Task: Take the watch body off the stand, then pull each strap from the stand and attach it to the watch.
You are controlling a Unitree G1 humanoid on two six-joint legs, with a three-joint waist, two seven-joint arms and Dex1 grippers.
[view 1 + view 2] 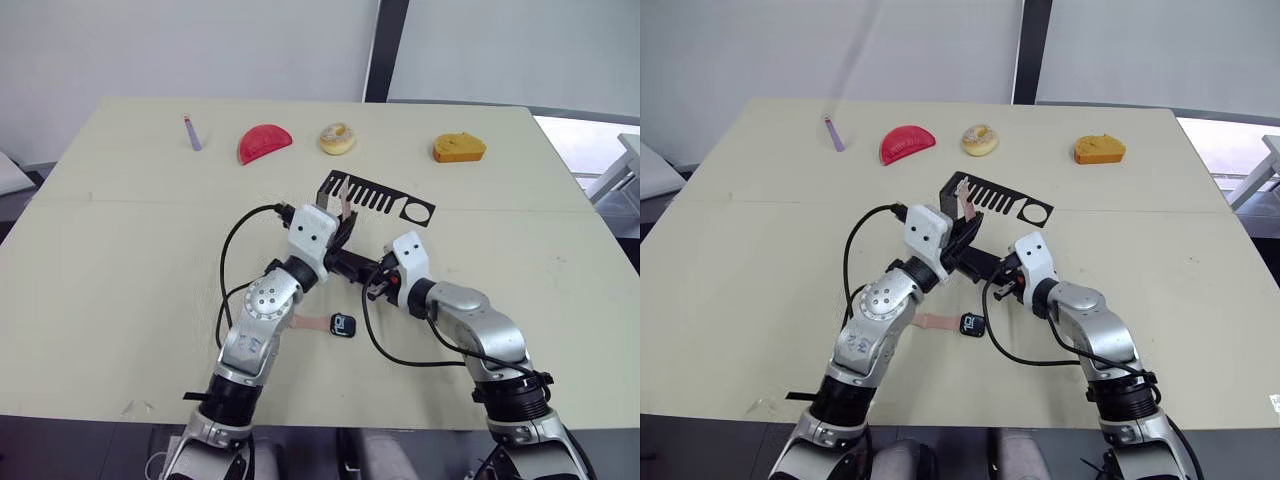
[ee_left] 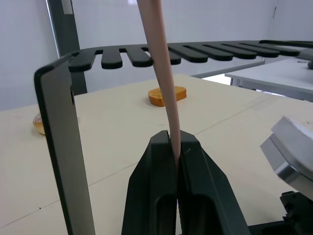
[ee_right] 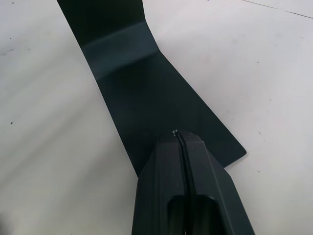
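The black stand (image 1: 378, 194) is upright mid-table, its comb-slotted arm pointing right to a ring hole (image 1: 418, 212). One pale pink strap (image 2: 164, 78) hangs from a slot near the upright. My left gripper (image 2: 175, 139) is shut on that strap's lower part, just below the comb arm (image 2: 195, 51). My right gripper (image 3: 179, 134) is shut, its tips resting on the stand's flat base (image 3: 142, 83). The watch body (image 1: 343, 325) lies on the table in front of both grippers, with the other strap (image 1: 312, 322) lying against its left side.
Along the far side of the table (image 1: 120, 260) lie a purple stick (image 1: 192, 133), a red slice (image 1: 264, 142), a donut (image 1: 337, 138) and an orange piece (image 1: 459, 148). Black cables loop beside both wrists.
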